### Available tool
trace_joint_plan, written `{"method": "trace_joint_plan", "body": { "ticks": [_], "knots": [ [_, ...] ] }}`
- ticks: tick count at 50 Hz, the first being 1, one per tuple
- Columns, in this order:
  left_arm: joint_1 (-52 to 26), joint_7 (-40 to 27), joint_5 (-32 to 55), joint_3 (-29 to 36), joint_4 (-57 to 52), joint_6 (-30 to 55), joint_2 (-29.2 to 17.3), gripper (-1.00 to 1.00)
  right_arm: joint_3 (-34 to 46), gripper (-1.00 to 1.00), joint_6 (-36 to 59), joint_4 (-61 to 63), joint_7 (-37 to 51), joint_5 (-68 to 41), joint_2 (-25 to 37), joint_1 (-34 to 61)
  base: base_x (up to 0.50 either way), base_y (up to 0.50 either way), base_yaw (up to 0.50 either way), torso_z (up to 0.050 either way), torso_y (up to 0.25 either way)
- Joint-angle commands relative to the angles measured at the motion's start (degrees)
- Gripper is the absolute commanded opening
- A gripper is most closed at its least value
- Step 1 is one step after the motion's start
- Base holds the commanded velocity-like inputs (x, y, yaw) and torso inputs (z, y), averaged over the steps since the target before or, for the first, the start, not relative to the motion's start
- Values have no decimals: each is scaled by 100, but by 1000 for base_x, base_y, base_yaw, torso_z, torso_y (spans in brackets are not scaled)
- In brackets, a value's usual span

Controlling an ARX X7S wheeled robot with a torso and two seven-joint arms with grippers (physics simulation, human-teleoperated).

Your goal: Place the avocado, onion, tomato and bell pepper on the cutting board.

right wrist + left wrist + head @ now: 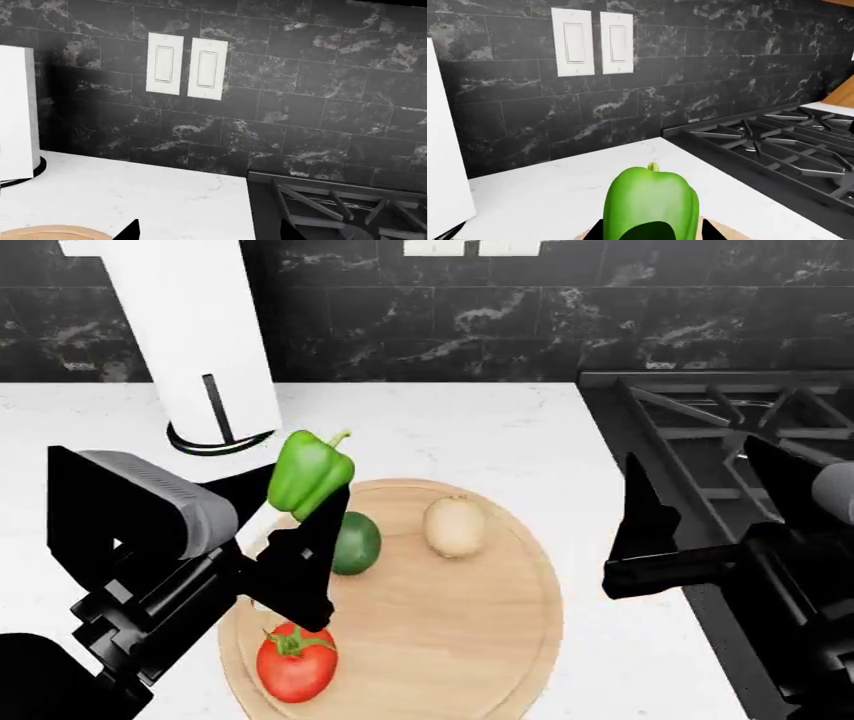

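My left gripper [296, 512] is shut on the bright green bell pepper [310, 473] and holds it in the air over the left rim of the round wooden cutting board [454, 640]. In the left wrist view the bell pepper [650, 202] fills the space between the jaws of the left gripper [650, 236]. On the board lie the dark green avocado [356, 543], the pale tan onion [455, 526] and the red tomato [296, 663]. The right gripper [714, 498] hovers open and empty to the right of the board, near the stove; in its own view the right gripper [210, 235] has countertop and the stove's edge between its tips.
A white paper towel roll [200, 340] stands on the white counter [441, 430] behind the board's left side. The black gas stove [727, 420] begins right of the counter. A dark marble backsplash with two white switches [592, 41] closes the back.
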State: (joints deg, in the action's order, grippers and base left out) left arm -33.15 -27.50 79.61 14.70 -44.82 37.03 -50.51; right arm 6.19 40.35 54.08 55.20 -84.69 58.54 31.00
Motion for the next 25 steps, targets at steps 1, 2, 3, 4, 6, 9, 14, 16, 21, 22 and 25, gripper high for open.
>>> {"method": "trace_joint_plan", "body": {
  "ticks": [1, 2, 3, 4, 6, 9, 14, 16, 21, 22, 25],
  "knots": [
    [-57, -67, 91, -9, -38, -14, 2, -100, 15, 100, -5, -16, -61, 51, -15, -17, -1, -500, 0, 0, 0],
    [-55, -63, 90, -7, -39, -14, 2, -100, 19, 100, -2, -14, -63, 56, -14, -20, -1, -500, 0, 0, 0],
    [-49, -50, 81, -6, -46, -17, 1, -100, 13, 100, -12, -12, -64, 60, -17, -31, -1, -500, 0, 0, 0],
    [-45, -50, 75, -6, -44, -20, 2, -100, 17, 100, -7, -11, -64, 57, -13, -26, -1, -500, 0, 0, 0],
    [-37, -45, 69, 0, -37, -21, 5, -100, 15, 100, -10, -9, -56, 58, -13, -24, -1, -500, 0, 0, 0],
    [-21, -36, 61, -7, -42, -34, -2, -100, 45, 100, 15, -13, -42, 43, -18, 19, -1, -500, 0, 0, 0],
    [34, -14, 44, -1, -38, -49, -7, -100, 76, 100, 34, 3, -52, 111, -49, 38, -1, -500, 0, 0, 0],
    [49, -11, 43, 3, -26, -52, -5, -100, 68, 100, 23, -2, -32, 102, -48, 36, -1, -369, 0, 0, 0],
    [68, 17, 8, 13, -25, -61, 1, -100, 103, 100, 57, -2, -12, 120, -49, 56, 0, -113, 0, 0, 0],
    [75, 13, 20, 17, -20, -59, 1, -100, 103, 100, 54, -4, -17, 125, -50, 49, 0, 0, 0, 0, 0],
    [123, 16, 3, 41, -73, -49, -11, -100, 102, 100, 48, -14, -30, 142, -51, 42, 0, 0, 0, 0, 0]
  ]
}}
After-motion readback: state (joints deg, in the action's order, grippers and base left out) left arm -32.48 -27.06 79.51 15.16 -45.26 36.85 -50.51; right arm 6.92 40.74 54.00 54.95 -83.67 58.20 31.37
